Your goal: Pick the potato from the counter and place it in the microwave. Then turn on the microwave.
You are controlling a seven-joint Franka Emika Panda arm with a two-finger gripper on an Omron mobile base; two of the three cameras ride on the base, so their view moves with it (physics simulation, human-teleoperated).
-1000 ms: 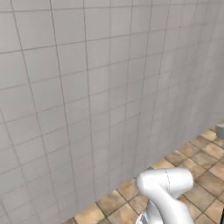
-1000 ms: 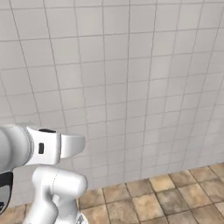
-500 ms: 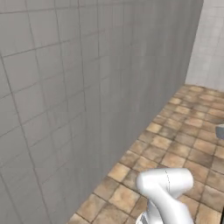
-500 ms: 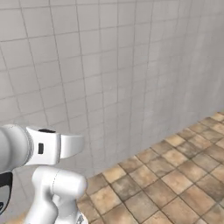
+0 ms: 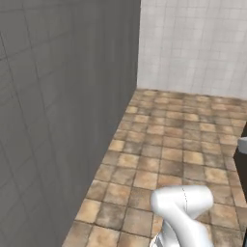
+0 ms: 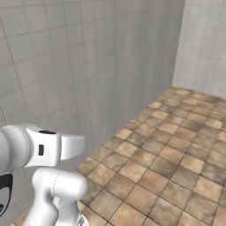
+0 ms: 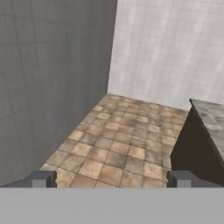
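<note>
Two tiled walls meet at a corner of this rendered kitchen: a darker grey wall [image 5: 62,106] running along the left of the left base view, and a paler, brighter wall [image 5: 193,46] across the back. The floor [image 5: 173,140] between them is laid with square brown and tan tiles, mottled like stone, with dark grout lines. The white arm [image 5: 181,207] rises from the lower right of the left base view, and from the lower left of the right base view, where its rounded joints stand in front of the grey wall. In the hand view, the gripper [image 7: 111,179] looks down over the floor with its two dark fingertips [image 7: 43,178] set wide apart and nothing between them. At the right of the hand view, a corner of the counter [image 7: 210,116] shows, its marbled grey-brown top sitting over a dark cabinet side [image 7: 192,151]. No potato or microwave can be made out. No writing, brand or label can be read anywhere.
</note>
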